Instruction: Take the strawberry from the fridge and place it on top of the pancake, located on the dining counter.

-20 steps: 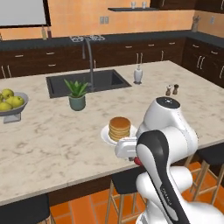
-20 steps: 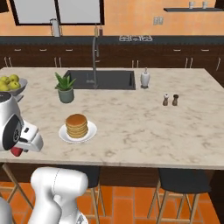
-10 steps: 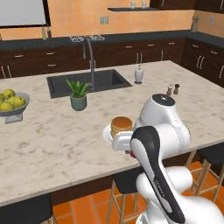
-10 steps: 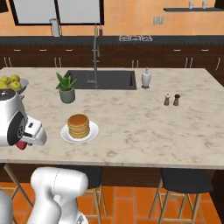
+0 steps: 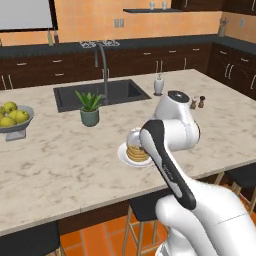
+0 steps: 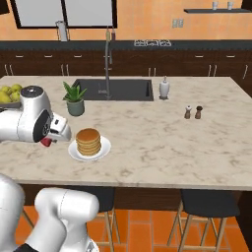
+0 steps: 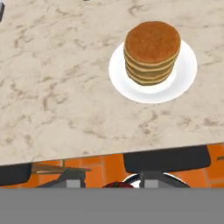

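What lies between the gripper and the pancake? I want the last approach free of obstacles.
Only bare marbled dining counter and white plate rim separate the gripper, holding the strawberry, from the pancake in the right base view.

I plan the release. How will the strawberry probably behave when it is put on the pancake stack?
The strawberry looks tiny and rounded, so it may roll. The pancake has a flat, level top, which probably steadies it. Its white plate could catch it.
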{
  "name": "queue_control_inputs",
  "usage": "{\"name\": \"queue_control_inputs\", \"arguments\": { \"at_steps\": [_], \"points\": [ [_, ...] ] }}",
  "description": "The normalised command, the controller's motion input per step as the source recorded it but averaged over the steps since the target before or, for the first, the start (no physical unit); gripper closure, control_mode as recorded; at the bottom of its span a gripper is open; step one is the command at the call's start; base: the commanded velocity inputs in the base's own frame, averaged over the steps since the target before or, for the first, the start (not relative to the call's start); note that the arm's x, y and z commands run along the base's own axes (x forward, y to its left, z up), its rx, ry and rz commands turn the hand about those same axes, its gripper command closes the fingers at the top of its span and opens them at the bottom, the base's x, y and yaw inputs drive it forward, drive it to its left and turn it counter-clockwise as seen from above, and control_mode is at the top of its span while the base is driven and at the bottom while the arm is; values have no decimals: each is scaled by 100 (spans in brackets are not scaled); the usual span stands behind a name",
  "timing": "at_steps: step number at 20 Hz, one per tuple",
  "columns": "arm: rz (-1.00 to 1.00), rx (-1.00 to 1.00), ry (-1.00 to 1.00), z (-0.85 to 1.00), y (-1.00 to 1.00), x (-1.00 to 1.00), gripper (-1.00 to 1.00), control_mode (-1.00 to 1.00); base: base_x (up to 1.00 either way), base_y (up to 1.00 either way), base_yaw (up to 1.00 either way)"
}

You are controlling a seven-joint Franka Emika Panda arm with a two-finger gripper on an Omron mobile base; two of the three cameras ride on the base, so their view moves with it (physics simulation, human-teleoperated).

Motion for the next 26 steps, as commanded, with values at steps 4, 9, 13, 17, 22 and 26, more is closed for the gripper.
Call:
{"name": "queue_control_inputs", "arguments": {
  "at_steps": [4,9,13,17,22,26],
  "points": [
    [0,-3,0,8,-46,100,100,-100,0,0,0],
    [-3,-23,1,-4,-26,100,100,-100,0,0,0],
    [-3,-24,0,-37,-1,100,100,-100,0,0,0],
    [7,15,-8,-26,-6,65,100,-100,0,0,0],
    [3,17,3,-27,-7,84,100,-100,0,0,0],
    [1,-4,10,-42,-1,6,100,-100,0,0,0]
  ]
}}
